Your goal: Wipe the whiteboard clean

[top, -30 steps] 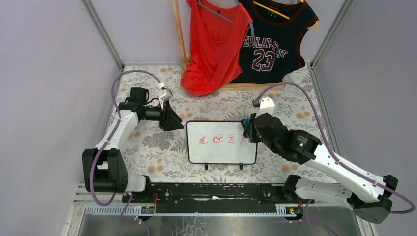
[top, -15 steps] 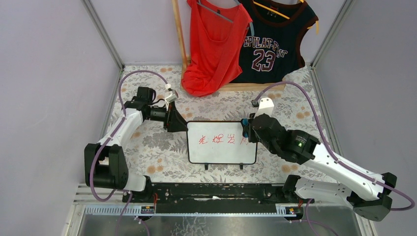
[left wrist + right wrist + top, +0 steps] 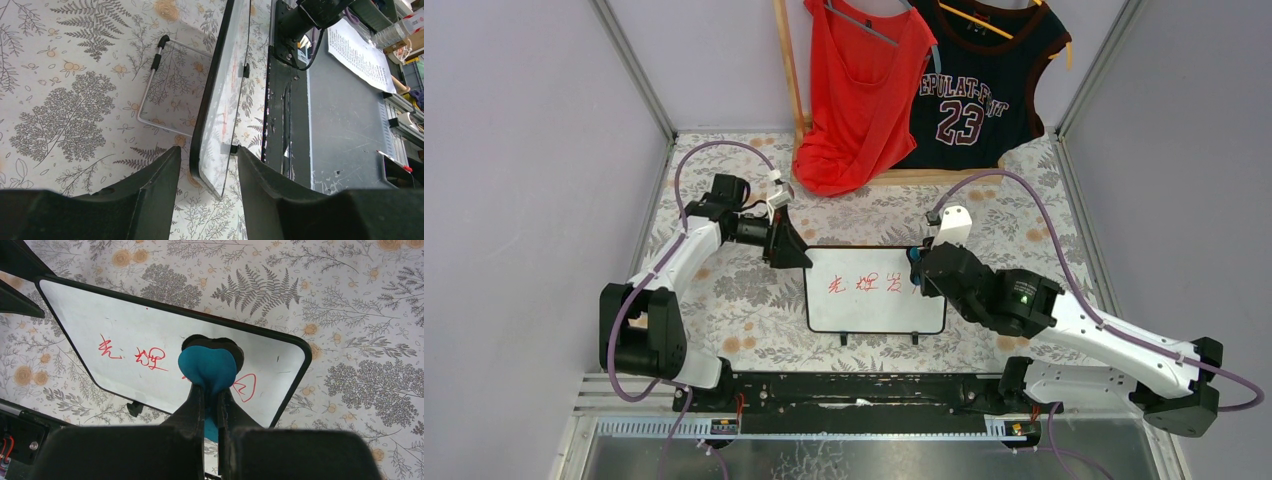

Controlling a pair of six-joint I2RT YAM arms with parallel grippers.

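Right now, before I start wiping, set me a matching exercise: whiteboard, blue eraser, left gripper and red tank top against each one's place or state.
1 whiteboard
2 blue eraser
3 left gripper
4 red tank top

a hanging at the back
b open astride the board's edge
c red writing on it
d pinched in the right gripper

Pairs: 1-c, 2-d, 3-b, 4-a

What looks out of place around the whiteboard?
Nothing stands out: the whiteboard stands on its feet, the left gripper straddles its edge with open jaws, and the right gripper holds the blue eraser at the red writing.
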